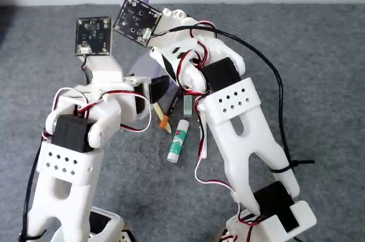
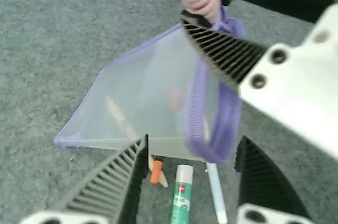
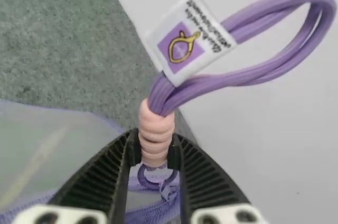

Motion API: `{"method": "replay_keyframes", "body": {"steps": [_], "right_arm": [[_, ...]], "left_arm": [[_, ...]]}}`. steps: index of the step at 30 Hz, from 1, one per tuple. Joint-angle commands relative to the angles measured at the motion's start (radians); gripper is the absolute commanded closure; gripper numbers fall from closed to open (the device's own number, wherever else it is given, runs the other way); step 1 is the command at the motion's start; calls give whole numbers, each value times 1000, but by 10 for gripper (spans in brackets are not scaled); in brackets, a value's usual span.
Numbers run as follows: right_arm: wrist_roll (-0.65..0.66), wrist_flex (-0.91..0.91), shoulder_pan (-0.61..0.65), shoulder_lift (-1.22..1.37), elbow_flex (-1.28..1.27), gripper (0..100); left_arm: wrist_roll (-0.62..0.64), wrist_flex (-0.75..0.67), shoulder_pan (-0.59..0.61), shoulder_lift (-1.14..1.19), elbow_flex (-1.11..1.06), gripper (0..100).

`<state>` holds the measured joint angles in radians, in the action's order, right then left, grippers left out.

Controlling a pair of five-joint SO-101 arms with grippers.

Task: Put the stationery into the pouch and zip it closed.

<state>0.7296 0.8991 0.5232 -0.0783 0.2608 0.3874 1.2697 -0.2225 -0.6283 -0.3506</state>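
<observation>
Grey felt bench (image 1: 319,82) is carrying the work. We are finding the right gripper (image 3: 155,142) clamping narrowly on the pink zip pull (image 3: 155,126), with the purple cord loop (image 3: 253,49) rising above it. We are noting the left gripper (image 2: 193,142) standing wide, facing the translucent pouch (image 2: 142,92). On the bench just beside the pouch, a glue stick (image 2: 182,195), an orange-tipped stick (image 2: 156,170) and a white pen (image 2: 216,192) are lying.

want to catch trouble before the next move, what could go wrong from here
1. The right claw is shut on the zipper pull, but the left claw is open and holds nothing. A tug may drag the whole pouch rather than run the zipper.
2. The glue stick and a pen lie on the carpet outside the pouch. Zipping now would likely shut them out.
</observation>
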Motion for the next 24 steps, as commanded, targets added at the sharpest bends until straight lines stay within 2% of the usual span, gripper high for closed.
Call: {"method": "replay_keyframes", "body": {"steps": [1,6,15,24], "right_arm": [[-14,-1,-1,-61,54,989],[-14,4,-5,-64,54,989],[-14,7,-2,-88,52,989],[-15,70,-5,-104,54,983]], "left_arm": [[2,-49,32,-12,-59,739],[2,-80,124,-18,-99,739],[2,-78,135,-18,-58,742],[-6,-86,137,-18,-44,976]]}}
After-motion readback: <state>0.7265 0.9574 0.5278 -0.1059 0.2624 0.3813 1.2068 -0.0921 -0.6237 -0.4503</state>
